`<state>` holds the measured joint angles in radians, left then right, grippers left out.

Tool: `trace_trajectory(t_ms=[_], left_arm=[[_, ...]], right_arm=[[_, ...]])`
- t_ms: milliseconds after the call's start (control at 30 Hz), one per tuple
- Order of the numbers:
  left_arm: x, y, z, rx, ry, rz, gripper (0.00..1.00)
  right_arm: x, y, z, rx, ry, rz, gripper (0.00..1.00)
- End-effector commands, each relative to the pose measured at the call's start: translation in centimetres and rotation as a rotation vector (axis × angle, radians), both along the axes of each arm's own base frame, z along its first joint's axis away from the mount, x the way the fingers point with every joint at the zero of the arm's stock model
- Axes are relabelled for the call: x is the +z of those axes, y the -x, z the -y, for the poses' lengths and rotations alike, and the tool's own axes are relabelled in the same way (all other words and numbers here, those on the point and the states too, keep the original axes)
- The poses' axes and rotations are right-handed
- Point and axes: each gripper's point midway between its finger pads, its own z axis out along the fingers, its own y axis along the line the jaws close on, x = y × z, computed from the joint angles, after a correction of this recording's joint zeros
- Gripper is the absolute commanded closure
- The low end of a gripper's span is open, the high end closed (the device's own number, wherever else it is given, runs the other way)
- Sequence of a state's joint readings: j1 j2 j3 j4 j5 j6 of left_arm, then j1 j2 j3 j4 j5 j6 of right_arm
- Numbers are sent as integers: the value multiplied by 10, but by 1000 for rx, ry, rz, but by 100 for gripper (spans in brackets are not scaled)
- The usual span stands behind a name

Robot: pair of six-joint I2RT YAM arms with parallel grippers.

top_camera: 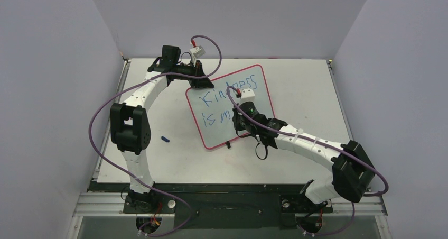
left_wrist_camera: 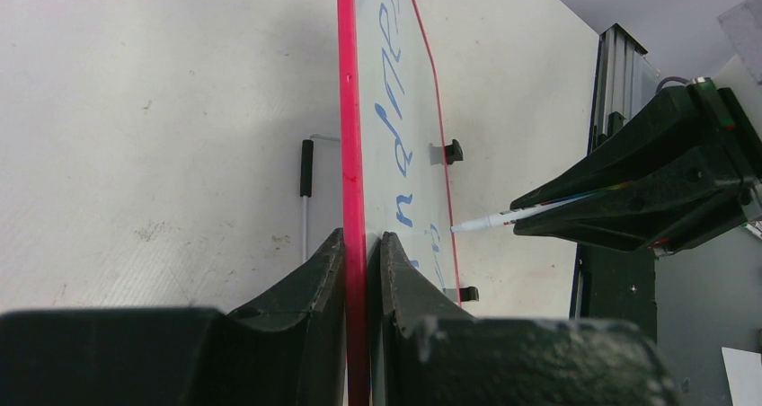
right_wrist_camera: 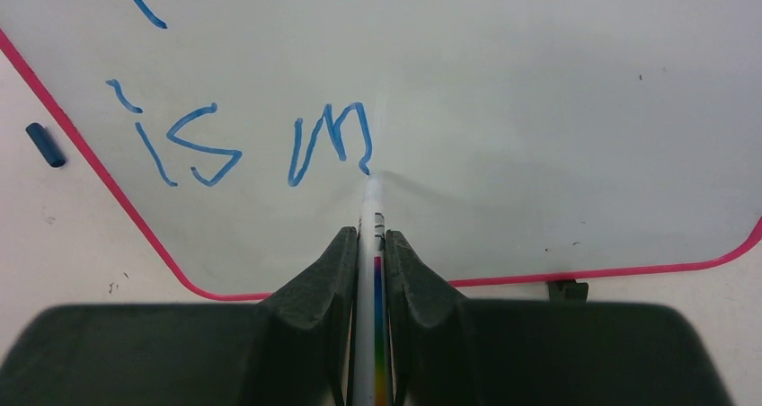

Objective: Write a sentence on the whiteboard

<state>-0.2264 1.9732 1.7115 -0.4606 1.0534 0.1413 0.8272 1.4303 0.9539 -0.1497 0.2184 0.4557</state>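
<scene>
Mid-sentence, on the second line of the whiteboard (top_camera: 215, 132), set skewed at the centre of the overhead view. Legible of the sentence (right_wrist_camera: 328, 141) at this point: "Kindness" above, "is m" below, in blue. Pinching a white marker (right_wrist_camera: 371, 213) tight in the right gripper (right_wrist_camera: 369, 240), tip pressed to the board at the foot of the m's last stroke, centre of the right wrist view. Clamping the red rim (left_wrist_camera: 346, 110) in the left gripper (left_wrist_camera: 364, 258), with fingers (left_wrist_camera: 314, 271) pressed onto either face of the board edge, lower centre of the left wrist view; in the overhead view, at the board's upper-left edge. The board is not lying flat on the table (top_camera: 301, 85) but tipped up, its clamped edge held well above it. Judged next: shift the tip rightward in the wrist view, leave a small gap, start the following letter on the same baseline; hold the left clamp firm against skating under pen pressure. Plenty of bare white right of the m, out to the rounded corner at lower right. Less below: bottom rim and a black clip (right_wrist_camera: 566, 289) close under the writing line, so little room for descenders. Off the board at left, a blue marker cap (right_wrist_camera: 45, 144) on the table, well apart from the pen path.
</scene>
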Motion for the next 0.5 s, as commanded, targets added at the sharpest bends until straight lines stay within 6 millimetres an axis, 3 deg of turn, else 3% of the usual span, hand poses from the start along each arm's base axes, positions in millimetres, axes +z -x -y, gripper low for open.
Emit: trace_trajectory(t_ms=[0, 467], left_arm=[[10, 0, 6, -47, 5, 116, 100], [7, -2, 6, -44, 2, 111, 100]], right_arm=[[47, -10, -1, -22, -66, 100, 100], [40, -22, 7, -58, -82, 151, 100]])
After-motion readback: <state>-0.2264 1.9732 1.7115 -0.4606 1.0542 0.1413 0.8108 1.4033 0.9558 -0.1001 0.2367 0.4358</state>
